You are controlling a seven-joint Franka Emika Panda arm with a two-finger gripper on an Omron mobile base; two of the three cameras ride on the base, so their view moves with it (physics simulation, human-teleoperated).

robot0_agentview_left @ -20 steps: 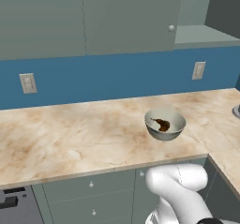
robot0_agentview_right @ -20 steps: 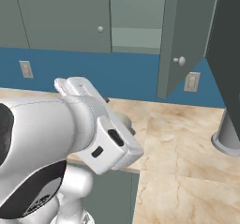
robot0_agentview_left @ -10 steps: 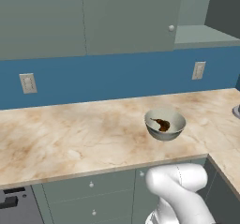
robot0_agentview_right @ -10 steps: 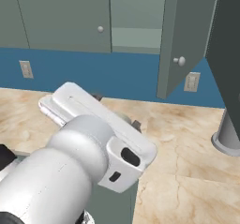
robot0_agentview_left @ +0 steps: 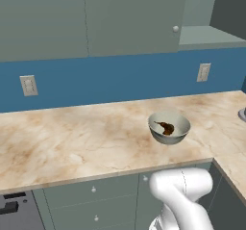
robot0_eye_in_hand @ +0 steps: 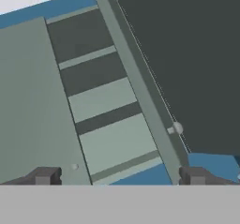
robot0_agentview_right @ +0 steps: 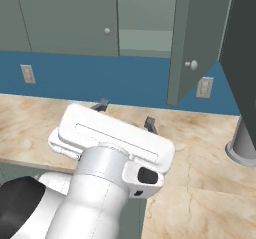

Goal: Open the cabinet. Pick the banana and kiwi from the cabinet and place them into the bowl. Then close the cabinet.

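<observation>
Now the tall grey-green wall cabinet [robot0_agentview_right: 150, 20] with two flat doors is seen with its right door [robot0_agentview_right: 197, 38] swung out towards the room, while the left door [robot0_agentview_right: 67, 18] is shut flat. One small round white knob [robot0_agentview_right: 191, 64] is carried by the open door and another [robot0_agentview_right: 106, 31] by the shut one. Between the doors a pale shelf [robot0_agentview_right: 145, 37] is visible inside; no fruit can be made out on it from the right base view. In the hand view the same cabinet [robot0_eye_in_hand: 108, 106] is seen tilted, with several pale shelves and dark gaps between them.

The round grey metallic bowl [robot0_agentview_left: 169, 127] with a pale greenish-white inside is placed on the beige marbled countertop [robot0_agentview_left: 72, 142], near its front edge and below the shut left door. Inside the bowl a small curved dark brown banana [robot0_agentview_left: 165, 126] with an orange tint is lying. Whether the kiwi is also in the bowl cannot be told.

The two-finger gripper [robot0_agentview_right: 126, 114] of the white arm is held above the countertop, in front of the blue wall [robot0_agentview_right: 75, 75], and is pointed towards the open cabinet. Its dark fingers [robot0_agentview_right: 150, 123] are spread wide apart and nothing is held between them. In the hand view the two finger tips [robot0_eye_in_hand: 47, 175] are standing far from each other.
</observation>
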